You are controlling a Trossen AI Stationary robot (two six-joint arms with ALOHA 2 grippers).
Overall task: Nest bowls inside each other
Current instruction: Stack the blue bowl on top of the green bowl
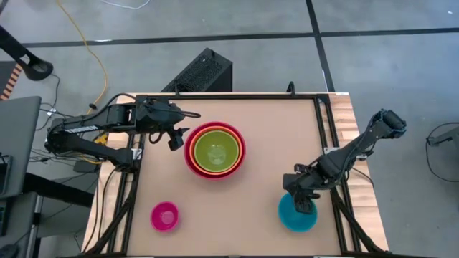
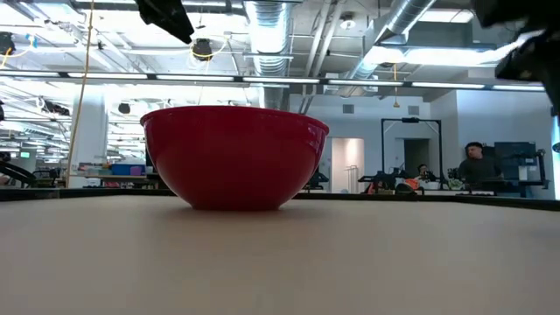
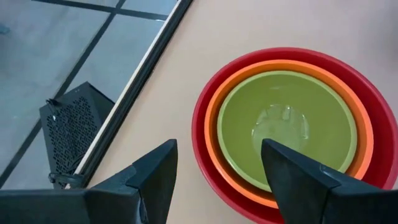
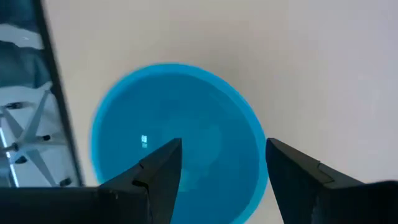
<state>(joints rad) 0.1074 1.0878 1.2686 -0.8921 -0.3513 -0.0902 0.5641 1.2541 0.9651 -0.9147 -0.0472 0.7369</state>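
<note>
Both grippers gape: right gripper (image 1: 301, 199) over blue bowl (image 1: 296, 213), left gripper (image 1: 177, 137) beside red bowl (image 1: 215, 150).

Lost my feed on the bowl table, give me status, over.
Left gripper open beside stack: green in orange in red. Right gripper open over blue bowl. Pink bowl loose. Nothing between.

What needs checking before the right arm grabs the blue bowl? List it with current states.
1. Right gripper fingers open: ok.
2. Right gripper over the blue bowl: ok.
3. Blue bowl empty: ok.
4. Green bowl on top of the stack free to receive: ok.
5. Left gripper clear of the stack: ok.
6. Pink bowl away from the path: ok.
</note>
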